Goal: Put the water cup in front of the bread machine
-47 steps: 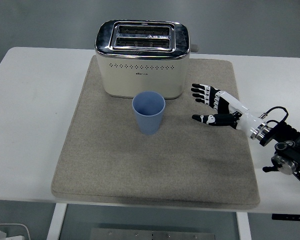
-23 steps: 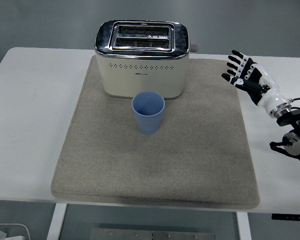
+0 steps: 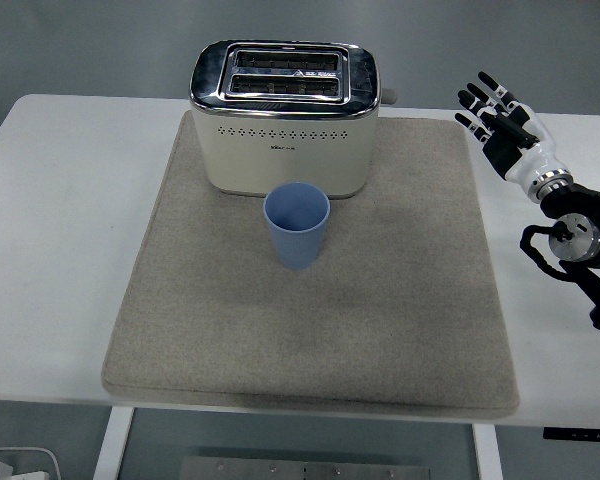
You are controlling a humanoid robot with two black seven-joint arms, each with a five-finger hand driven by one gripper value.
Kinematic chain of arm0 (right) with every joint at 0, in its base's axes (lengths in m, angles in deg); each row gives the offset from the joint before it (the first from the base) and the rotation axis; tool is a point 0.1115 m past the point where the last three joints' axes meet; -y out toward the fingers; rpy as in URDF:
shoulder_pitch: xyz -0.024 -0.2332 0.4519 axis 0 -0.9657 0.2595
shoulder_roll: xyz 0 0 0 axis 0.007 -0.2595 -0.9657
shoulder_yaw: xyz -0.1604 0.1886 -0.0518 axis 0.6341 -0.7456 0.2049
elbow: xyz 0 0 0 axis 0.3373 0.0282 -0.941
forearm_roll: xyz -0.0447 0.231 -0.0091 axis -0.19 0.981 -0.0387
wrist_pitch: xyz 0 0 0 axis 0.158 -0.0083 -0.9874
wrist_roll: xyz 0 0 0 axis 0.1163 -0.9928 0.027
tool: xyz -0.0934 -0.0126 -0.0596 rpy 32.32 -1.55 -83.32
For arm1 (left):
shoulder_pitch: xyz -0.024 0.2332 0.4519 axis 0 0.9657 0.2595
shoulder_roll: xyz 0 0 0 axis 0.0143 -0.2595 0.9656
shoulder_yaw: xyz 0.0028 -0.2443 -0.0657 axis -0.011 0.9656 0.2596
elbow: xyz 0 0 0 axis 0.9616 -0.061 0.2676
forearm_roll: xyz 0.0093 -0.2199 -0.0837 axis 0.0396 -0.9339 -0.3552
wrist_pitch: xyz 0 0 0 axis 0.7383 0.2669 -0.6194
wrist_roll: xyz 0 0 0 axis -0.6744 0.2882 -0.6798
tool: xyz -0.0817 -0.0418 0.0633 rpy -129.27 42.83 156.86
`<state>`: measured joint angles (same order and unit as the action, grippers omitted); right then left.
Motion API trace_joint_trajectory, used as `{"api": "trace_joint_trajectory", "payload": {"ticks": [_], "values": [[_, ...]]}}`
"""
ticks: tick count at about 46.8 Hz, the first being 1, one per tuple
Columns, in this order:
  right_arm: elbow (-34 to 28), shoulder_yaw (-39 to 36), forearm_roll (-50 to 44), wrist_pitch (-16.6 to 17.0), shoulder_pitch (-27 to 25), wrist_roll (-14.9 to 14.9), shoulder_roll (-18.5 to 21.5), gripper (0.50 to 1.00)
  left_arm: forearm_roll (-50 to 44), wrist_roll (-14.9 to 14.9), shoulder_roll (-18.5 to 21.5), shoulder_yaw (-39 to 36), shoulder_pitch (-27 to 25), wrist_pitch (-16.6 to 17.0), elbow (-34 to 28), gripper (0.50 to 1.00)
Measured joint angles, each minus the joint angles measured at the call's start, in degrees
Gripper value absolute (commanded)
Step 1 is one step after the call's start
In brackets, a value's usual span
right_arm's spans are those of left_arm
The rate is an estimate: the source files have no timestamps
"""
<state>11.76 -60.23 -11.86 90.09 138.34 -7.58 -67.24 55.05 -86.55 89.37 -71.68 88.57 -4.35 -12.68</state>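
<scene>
The blue water cup point(image 3: 297, 225) stood upright on the grey mat point(image 3: 380, 300), just before the cream toaster point(image 3: 284, 115). The right hand point(image 3: 500, 120) was raised at the table's right side, fingers spread, holding nothing.

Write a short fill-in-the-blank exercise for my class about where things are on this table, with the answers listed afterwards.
1. The cup standing in front of the toaster is ____ in colour.
2. The cup and the toaster both stand on a grey ____.
3. The robot's right hand has its fingers spread and holds ____.
4. The toaster has ____ slots on top.

Missing words: blue; mat; nothing; two
</scene>
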Motion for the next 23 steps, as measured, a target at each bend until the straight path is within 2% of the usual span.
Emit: {"api": "trace_joint_trajectory", "payload": {"ticks": [12, 23], "values": [[-0.2, -0.3, 1.8, -0.9, 1.2, 0.5, 3.1, 0.926, 0.0, 0.0, 0.0, 0.0, 0.0, 0.0, 0.0, 1.000], [-0.2, -0.7, 1.8, -1.5, 1.3, 0.5, 3.2, 0.926, 0.0, 0.0, 0.0, 0.0, 0.0, 0.0, 0.0, 1.000]]}}
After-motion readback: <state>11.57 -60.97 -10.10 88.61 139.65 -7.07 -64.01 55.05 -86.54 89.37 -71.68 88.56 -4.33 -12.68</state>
